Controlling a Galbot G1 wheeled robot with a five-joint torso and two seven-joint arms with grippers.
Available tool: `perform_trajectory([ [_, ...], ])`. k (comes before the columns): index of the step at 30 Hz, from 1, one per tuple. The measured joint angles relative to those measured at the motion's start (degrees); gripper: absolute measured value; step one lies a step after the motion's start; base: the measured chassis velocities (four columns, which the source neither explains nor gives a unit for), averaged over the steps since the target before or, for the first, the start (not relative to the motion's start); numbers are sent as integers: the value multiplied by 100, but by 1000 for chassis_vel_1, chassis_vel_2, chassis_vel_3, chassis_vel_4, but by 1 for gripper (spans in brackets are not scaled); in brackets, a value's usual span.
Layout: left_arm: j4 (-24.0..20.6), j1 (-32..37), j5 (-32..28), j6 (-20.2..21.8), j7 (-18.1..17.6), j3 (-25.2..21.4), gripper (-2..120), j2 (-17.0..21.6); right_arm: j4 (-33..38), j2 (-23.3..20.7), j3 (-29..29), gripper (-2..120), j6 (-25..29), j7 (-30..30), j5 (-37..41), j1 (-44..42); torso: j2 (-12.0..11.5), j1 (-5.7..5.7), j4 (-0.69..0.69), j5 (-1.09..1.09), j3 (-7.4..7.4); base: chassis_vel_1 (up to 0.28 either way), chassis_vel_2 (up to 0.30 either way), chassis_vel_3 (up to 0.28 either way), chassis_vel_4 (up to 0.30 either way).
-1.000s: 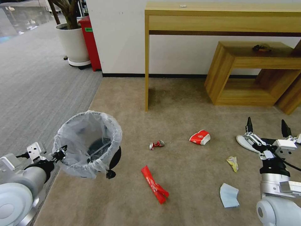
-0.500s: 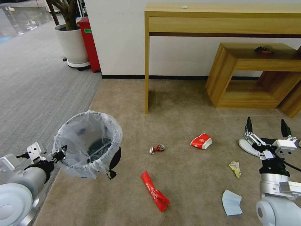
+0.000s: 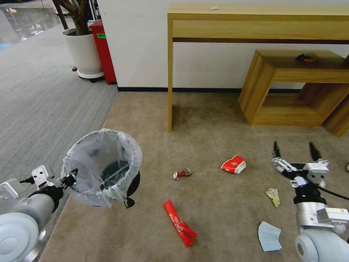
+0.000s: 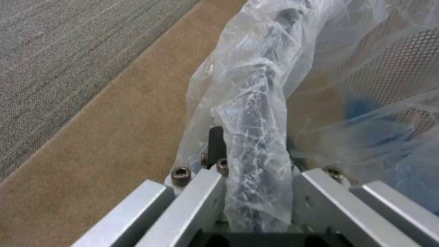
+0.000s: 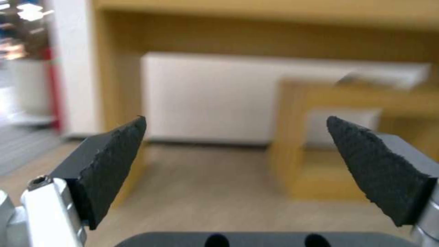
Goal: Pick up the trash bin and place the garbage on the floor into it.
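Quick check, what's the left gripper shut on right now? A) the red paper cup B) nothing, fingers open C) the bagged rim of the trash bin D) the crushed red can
C: the left gripper is shut on the plastic-lined rim of the trash bin; in the left wrist view the bag-wrapped rim runs between its fingers, while the can and red cup lie on the floor.
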Motion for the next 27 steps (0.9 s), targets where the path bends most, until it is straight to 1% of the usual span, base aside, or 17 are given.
perform_trajectory([
  [3, 3, 5, 18, 0, 0, 5, 0, 12, 18, -836, -367, 100, -679, -196, 676, 47, 0, 0, 1, 0, 1, 0, 0, 0, 0],
  [4, 3, 5, 18, 0, 0, 5, 0, 12, 18, -836, -367, 100, -679, -196, 676, 47, 0, 0, 1, 0, 1, 0, 0, 0, 0],
  [5, 3, 9, 19, 0, 0, -2, 0, 22, 20, -1131, -496, 100, -921, -261, 867, 84, 0, 0, 1, -1, 0, 0, 0, 0, 0],
  [6, 4, 14, 21, 0, -1, -7, 0, 30, 22, -1326, -608, 100, -1119, -312, 1000, 132, 0, 0, 1, -1, 0, 0, 0, 0, 0],
  [7, 4, 14, 21, 0, -1, -7, 0, 30, 22, -1326, -608, 100, -1119, -312, 1000, 132, 0, 0, 1, -1, 0, 0, 0, 0, 0],
  [8, 4, 20, 32, 0, -2, -9, 0, 31, 16, -1545, -781, 100, -1351, -382, 1169, 207, 0, 0, 1, -2, 0, 0, 0, 0, 0],
  [10, 8, 28, 60, 0, -4, -7, 0, 26, -47, -1771, -1068, 100, -1590, -510, 1374, 351, 0, 0, 1, -1, 0, 0, 0, 0, 0],
  [11, 8, 28, 60, 0, -4, -7, 0, 26, -47, -1771, -1068, 100, -1590, -510, 1374, 351, 0, 0, 1, -1, 0, 0, 0, 0, 0],
  [12, 11, 34, 88, 0, -5, -2, 0, 18, -107, -1872, -1307, 100, -1740, -642, 1488, 471, 0, 0, 1, -1, 0, 0, 0, 0, 0],
  [14, 15, 45, 112, 0, -6, 1, 0, 13, -209, -1946, -1593, 100, -1879, -842, 1536, 632, 0, 0, 1, -1, 1, 0, 0, 0, 0],
  [15, 15, 45, 112, 0, -6, 1, 0, 13, -209, -1946, -1593, 100, -1879, -842, 1536, 632, 0, 0, 1, -1, 1, 0, 0, 0, 0],
  [19, 23, 48, 124, 0, -15, -47, 0, 33, -556, -2035, -2309, 100, -2260, -1175, 1401, 1061, 0, 0, 0, -1, 1, 0, 0, 0, 0],
  [20, 23, 48, 124, 0, -15, -47, 0, 33, -556, -2035, -2309, 100, -2260, -1175, 1401, 1061, 0, 0, 0, -1, 1, 0, 0, 0, 0],
  [23, 24, 60, 132, 0, -26, -71, 0, 39, -835, -2069, -2802, 100, -2537, -1245, 1267, 1378, 0, 0, 0, -2, 1, 0, 0, 0, 0],
  [24, 24, 60, 132, 0, -26, -71, 0, 39, -835, -2069, -2802, 100, -2537, -1245, 1267, 1378, 0, 0, 0, -2, 1, 0, 0, 0, 0],
  [27, 21, 114, 254, 0, -26, 6, 0, -5, -1183, -2102, -3423, 100, -2734, -1249, 1171, 1768, 0, 0, 1, -1, 1, 0, 0, 0, 0],
])
